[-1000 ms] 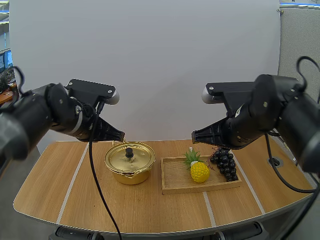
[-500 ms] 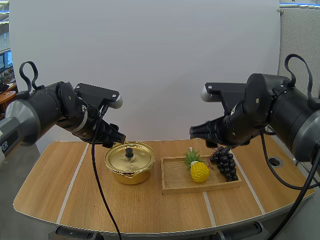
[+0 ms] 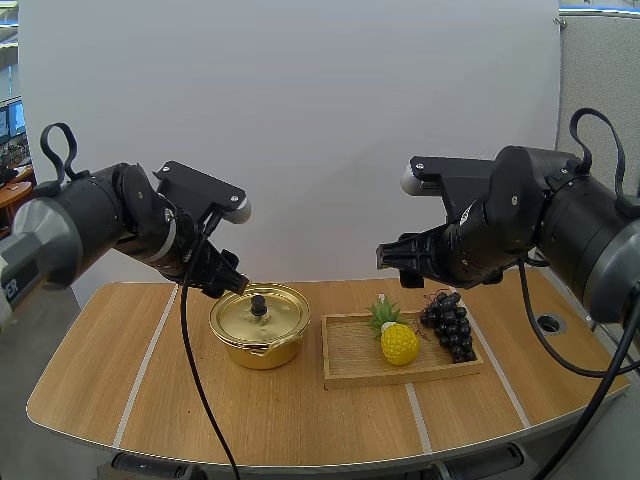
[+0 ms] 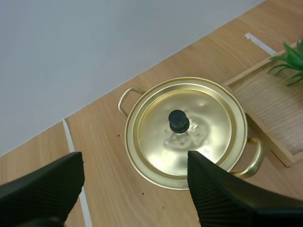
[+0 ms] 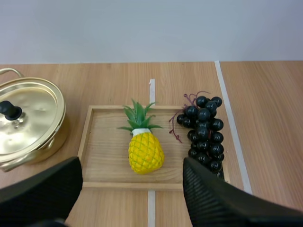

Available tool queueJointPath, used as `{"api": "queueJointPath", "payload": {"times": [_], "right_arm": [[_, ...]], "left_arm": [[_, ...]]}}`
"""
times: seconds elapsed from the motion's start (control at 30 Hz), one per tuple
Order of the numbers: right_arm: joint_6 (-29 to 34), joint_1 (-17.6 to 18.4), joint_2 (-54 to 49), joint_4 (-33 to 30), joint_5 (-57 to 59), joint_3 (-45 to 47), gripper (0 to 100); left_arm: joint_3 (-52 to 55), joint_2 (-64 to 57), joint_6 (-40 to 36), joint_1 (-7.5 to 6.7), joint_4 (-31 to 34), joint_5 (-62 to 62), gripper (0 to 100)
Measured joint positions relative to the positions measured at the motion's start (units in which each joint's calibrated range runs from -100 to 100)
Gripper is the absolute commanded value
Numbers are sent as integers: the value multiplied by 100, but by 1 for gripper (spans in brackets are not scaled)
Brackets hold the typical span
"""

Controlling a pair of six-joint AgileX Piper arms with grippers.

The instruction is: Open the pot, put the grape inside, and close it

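Looks down past the right gripper [image 5: 132, 165], fingers [image 5: 210, 198] spread wide, onto a wooden tray [image 5: 106, 156] holding a yellow pineapple [image 5: 146, 152] and, near it, dark grapes [image 5: 204, 132]. Just beside the tray, a gold pot [image 5: 57, 141], lid [image 5: 26, 120] on.

White letters "ER" are showing on the grey shell of the left arm [image 3: 20, 265], right at the high view's edge, the rest of the word running out of frame. The pot [image 3: 262, 322] and wooden tray [image 3: 350, 348] are carrying no readable print.
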Motion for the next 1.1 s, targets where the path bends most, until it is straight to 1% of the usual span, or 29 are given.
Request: {"api": "queueJointPath", "payload": {"times": [0.03, 0.07, 0.1, 0.2, 0.37, 0.6, 0.67, 0.73, 0.83, 0.9, 0.93, 1.0, 1.1], "right_arm": [[0, 0, 0, 11, 84, 0, 100], [0, 0, 0, 21, 257, 0, 100], [0, 0, 0, 21, 328, 0, 100], [0, 0, 0, 21, 669, 0, 100], [0, 0, 0, 21, 1217, 0, 100], [0, 0, 0, 21, 1452, 0, 100], [0, 0, 0, 21, 1524, 0, 100], [0, 0, 0, 21, 1583, 0, 100], [0, 0, 0, -16, 1628, 0, 100], [0, 0, 0, -65, 1646, 0, 100], [0, 0, 0, -79, 1680, 0, 100], [0, 0, 0, -112, 1680, 0, 100], [0, 0, 0, -150, 1698, 0, 100]], "left_arm": [[0, 11, 93, 0, -15, 0, 100], [-64, 206, 702, 0, -370, -22, 100], [-103, 252, 789, 0, -433, -7, 100], [-304, 521, 938, 0, -511, 89, 100], [-1120, 1541, 1174, 0, -545, 929, 100], [-2086, 2665, 1334, -8, -558, 1710, 100], [-2275, 2902, 1366, -54, -558, 1892, 100], [-2432, 3108, 1378, -140, -547, 2060, 100], [-2537, 3354, 1390, -325, -547, 2172, 100], [-2547, 3442, 1402, -398, -534, 2222, 100], [-2547, 3526, 1402, -458, -523, 2222, 100], [-2547, 3633, 1402, -488, -506, 2240, 100], [-2547, 3810, 1402, -488, -385, 2240, 100]]}}
